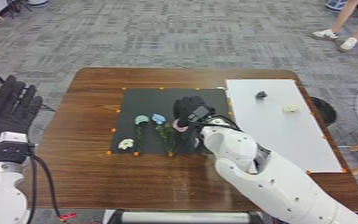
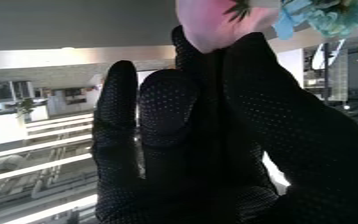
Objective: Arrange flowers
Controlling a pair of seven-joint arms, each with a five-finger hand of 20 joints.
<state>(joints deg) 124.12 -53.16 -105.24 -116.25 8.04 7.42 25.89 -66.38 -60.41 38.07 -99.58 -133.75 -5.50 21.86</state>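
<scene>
In the head view my right hand (image 1: 191,109) is over the right part of the black mat (image 1: 149,102), next to a pink flower (image 1: 180,126). Seen from the right wrist, the hand (image 2: 211,100) pinches the pink flower (image 2: 218,22) between its thumb and a finger. To the left of it on the mat lie a light blue flower (image 1: 159,119), a pale green one (image 1: 142,119) and a white one (image 1: 126,144), with green stems below the blue and green heads. Beyond the table's left edge, my left hand (image 1: 7,110) is open, fingers straight.
A white board (image 1: 286,135) lies on the table's right side, with a small dark object (image 1: 261,95) and a cream block (image 1: 290,108) on it. Small orange markers line the mat and board. A dark bin (image 1: 323,111) stands beyond the right edge.
</scene>
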